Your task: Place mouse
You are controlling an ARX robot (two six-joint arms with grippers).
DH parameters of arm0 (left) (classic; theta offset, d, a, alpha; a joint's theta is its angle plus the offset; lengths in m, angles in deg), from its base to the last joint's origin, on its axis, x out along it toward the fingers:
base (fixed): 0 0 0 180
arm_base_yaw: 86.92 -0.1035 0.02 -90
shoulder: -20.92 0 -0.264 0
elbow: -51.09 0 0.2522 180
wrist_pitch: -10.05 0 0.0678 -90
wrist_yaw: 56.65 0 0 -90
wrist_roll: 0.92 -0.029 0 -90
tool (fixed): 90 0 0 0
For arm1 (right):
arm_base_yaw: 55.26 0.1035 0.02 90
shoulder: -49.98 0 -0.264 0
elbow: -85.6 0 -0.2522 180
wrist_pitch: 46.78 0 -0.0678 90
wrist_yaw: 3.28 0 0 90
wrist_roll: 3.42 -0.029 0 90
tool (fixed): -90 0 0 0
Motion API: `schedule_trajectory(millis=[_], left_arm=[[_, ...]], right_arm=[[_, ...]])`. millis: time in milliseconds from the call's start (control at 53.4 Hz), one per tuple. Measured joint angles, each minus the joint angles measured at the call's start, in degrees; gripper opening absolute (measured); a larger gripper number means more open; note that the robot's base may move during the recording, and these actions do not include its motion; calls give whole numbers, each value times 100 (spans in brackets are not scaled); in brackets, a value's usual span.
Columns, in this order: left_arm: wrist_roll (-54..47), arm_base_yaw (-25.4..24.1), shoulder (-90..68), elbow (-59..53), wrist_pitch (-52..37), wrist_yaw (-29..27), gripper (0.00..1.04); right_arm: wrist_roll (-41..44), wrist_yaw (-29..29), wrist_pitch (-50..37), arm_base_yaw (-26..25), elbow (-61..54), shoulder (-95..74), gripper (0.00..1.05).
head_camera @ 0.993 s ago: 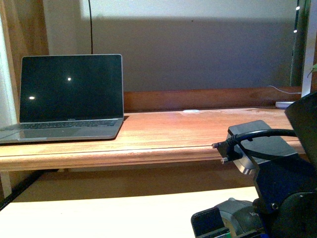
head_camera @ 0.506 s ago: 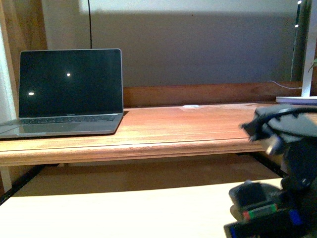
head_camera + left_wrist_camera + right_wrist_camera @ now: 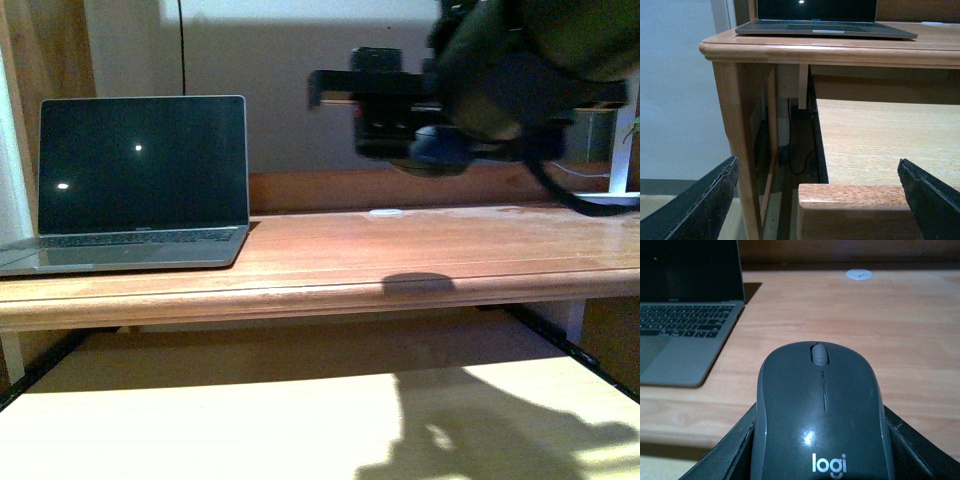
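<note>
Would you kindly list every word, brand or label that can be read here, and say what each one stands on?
"logi": pale letters on the mouse.
Small mark below the laptop screen: too small to read.
Laptop key legends: too blurred to read.
No other text shows.

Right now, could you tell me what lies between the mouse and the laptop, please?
Nothing: the right wrist view shows only bare desk between the mouse and the laptop.
</note>
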Motion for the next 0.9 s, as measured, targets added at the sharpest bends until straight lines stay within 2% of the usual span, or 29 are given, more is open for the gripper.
schedule_trajectory(millis=[262, 412, 543, 637, 749, 824, 899], left_arm=[[0, 0, 0, 0, 0, 0, 97], [-2, 0, 0, 0, 0, 0, 97], [-2, 0, 0, 0, 0, 0, 97], [-2, 0, 0, 0, 0, 0, 97], [-2, 0, 0, 0, 0, 0, 97], [-2, 0, 0, 0, 0, 0, 97], [-2, 0, 0, 0, 0, 0, 97]], right_arm=[[-2, 933, 61, 389, 2247, -2341, 55], [55, 1281, 109, 492, 2841, -3012, 55], [142, 1818, 197, 437, 3438, -3639, 55], [181, 1869, 247, 343, 3694, -3930, 55], [205, 1690, 136, 310, 3720, -4019, 75], [190, 1596, -28, 310, 3661, -3998, 83], [105, 1394, -348, 295, 3425, -3851, 95]])
